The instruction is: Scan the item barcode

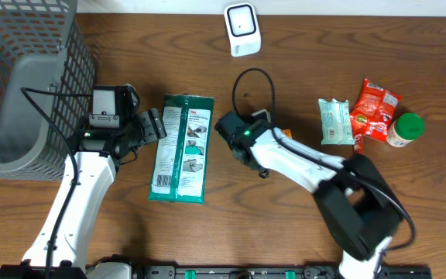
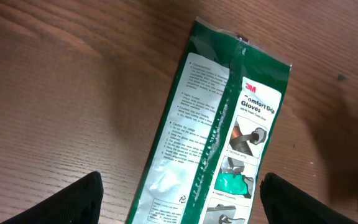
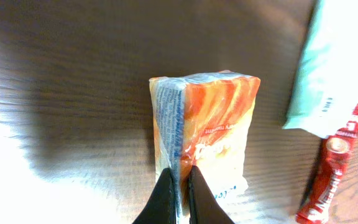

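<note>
The right fingers (image 3: 169,198) are clenched on the raised seam of an orange pack (image 3: 219,124), tips pressed together with the film nipped between them. The wrist view cuts the fingers off at its bottom edge. Glare washes out the end of the pack nearest them, so the small print there is too blurred to read. Whether the pack rests on the bench (image 3: 67,74) or hangs just off it cannot be told; a dark shadow lies on the wood to the fingers' left. Overhead, the arm covers nearly all of this pack, and only a sliver of orange shows behind the fingers.

Off to the fingers' right the wrist view catches a pale pack (image 3: 337,62) and a red pack (image 3: 334,162), both cut by the frame. Overhead shows them whole, side by side, with a green-capped jar (image 1: 406,129) just past them. The scanner (image 1: 242,29) appears overhead only, well beyond the right fingers at the bench's far edge, apart from the orange pack.

The left fingers (image 1: 153,125) are released and spread wide. Their wrist view gives only two dark tips in the bottom corners, with the gloves pack (image 2: 229,124) lying flat between and ahead of them, its lower end out of frame. Overhead shows that pack whole, just beside the tips. It also shows a grey basket (image 1: 22,85) behind the left arm, which the wrist camera misses.
</note>
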### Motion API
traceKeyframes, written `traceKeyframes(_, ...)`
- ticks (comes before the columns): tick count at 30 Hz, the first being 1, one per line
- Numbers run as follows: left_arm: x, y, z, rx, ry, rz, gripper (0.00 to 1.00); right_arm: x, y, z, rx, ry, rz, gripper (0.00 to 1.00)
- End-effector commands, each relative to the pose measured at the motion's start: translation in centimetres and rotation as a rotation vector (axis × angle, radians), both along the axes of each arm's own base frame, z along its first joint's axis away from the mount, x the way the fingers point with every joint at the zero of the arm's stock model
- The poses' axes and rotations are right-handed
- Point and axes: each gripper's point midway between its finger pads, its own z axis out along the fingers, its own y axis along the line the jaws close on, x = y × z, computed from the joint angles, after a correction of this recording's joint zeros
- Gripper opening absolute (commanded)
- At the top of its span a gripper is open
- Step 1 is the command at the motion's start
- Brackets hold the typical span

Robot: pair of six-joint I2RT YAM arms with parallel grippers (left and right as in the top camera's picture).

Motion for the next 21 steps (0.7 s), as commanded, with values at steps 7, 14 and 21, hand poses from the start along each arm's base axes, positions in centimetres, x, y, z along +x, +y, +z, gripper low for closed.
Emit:
traceKeyframes(7,-0.2,0.1,-0.5,0.008,0.013,-0.005,0.82,3.0,4.7,15.4,0.504,-0.161,0.069,0.01)
traceKeyframes(14,-0.2,0.1,-0.5,0.008,0.013,-0.005,0.82,6.0,5.6,27.2,0.826,-0.177,0.099,0.01)
traceKeyframes(21,-0.2,0.1,-0.5,0.008,0.013,-0.005,0.82,10.7,8.3,31.6,1.144,-0.129,0.159,0.01)
